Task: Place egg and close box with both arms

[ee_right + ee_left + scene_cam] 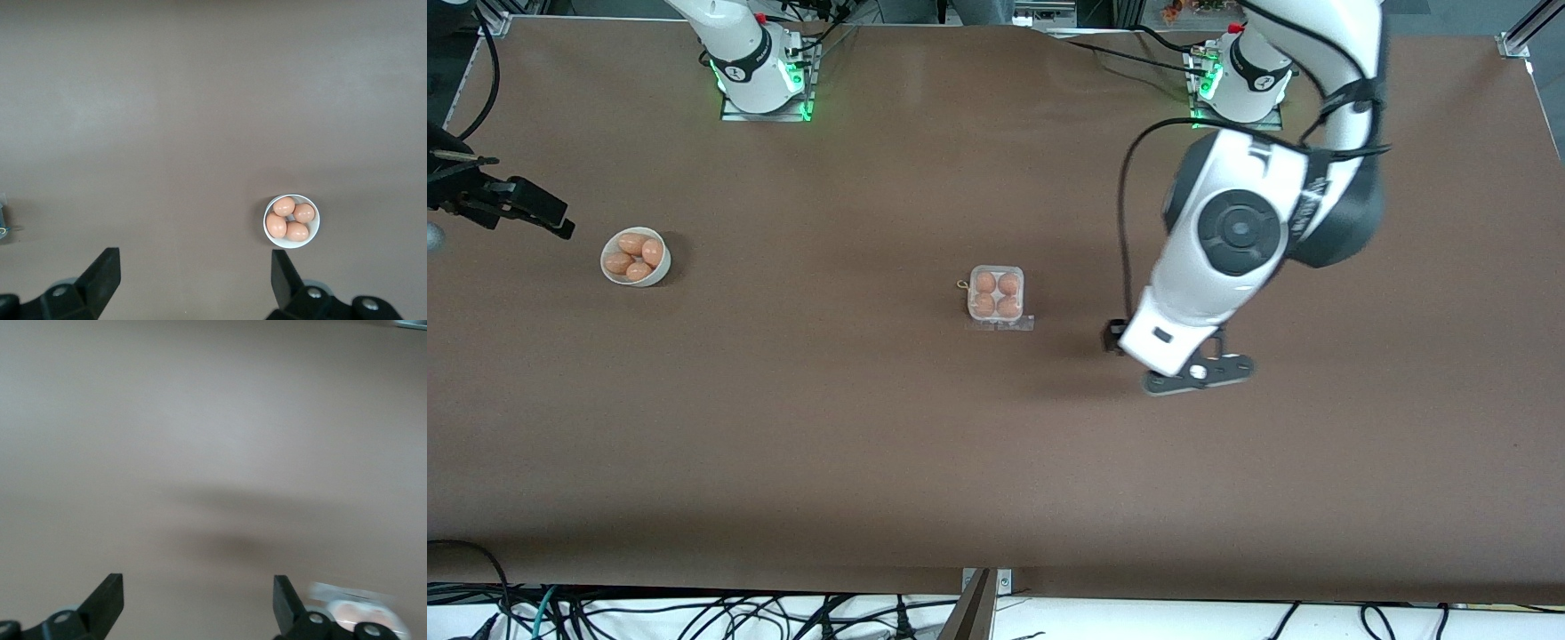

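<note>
The box [996, 298] sits at the table's middle with a tan-brown egg [984, 283] in each of its round cells. A clear strip of it lies on the side nearer the front camera; I cannot tell if the lid is down. My left gripper [1152, 356] hangs over bare table beside the box, toward the left arm's end. Its fingers are open and empty in the left wrist view [198, 600], where the box [357, 613] shows blurred at the frame's edge. My right gripper [520, 209] is up over the table's edge at the right arm's end, open and empty [195, 280].
A round white bowl [660, 271] with several brown eggs stands toward the right arm's end, close to the right gripper; it also shows in the right wrist view [313, 233]. Cables lie along the table's front edge.
</note>
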Controlling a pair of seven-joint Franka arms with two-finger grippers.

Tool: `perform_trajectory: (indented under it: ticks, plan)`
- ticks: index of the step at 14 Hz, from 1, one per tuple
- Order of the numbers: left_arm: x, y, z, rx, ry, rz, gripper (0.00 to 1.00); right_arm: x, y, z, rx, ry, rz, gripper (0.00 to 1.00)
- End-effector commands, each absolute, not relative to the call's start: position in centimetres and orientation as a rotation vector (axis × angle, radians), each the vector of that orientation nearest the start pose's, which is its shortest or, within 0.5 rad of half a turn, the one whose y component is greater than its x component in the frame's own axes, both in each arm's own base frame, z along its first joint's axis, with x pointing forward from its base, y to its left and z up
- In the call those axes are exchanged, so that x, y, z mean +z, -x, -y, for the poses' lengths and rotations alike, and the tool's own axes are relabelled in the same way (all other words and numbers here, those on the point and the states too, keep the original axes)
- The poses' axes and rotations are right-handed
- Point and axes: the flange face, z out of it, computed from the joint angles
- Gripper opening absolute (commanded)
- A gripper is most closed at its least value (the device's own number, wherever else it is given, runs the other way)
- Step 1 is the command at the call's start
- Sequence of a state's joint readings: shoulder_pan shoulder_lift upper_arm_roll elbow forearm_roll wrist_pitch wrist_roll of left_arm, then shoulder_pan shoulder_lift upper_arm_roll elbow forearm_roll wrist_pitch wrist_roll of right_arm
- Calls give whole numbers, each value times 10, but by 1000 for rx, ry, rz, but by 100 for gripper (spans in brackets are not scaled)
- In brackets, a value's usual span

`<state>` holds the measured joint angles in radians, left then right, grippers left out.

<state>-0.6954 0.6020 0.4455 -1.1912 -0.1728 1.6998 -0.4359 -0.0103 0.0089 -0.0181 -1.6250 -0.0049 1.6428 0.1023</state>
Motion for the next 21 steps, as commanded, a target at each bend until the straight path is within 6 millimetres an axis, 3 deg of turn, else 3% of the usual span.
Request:
perform_trajectory:
  ticks: [1, 3, 5, 7, 12, 14, 16, 21]
  plan:
    - [481, -669, 220, 14, 2999, 86, 100, 606, -562, 17, -31, 3125, -198, 100]
    - [501, -673, 189, -20, 3008, 122, 100, 606, -562, 17, -31, 3124, -198, 100]
    - [507, -678, 164, -24, 3007, 176, 100, 606, -562, 16, -31, 3124, -195, 100]
    - [510, -687, 101, 8, 3022, 303, 100, 605, -563, 16, -28, 3126, -195, 100]
    - [560, -673, 7, -50, 3096, 202, 100, 606, -562, 16, -28, 3124, -195, 100]
    - [576, -658, -13, -48, 3117, 186, 100, 606, -562, 16, -28, 3124, -195, 100]
    - [581, -640, -20, -16, 3144, 187, 100, 606, -562, 16, -28, 3124, -195, 100]
    - [564, -600, -15, 110, 3189, 143, 100, 605, -562, 16, -26, 3124, -195, 100]
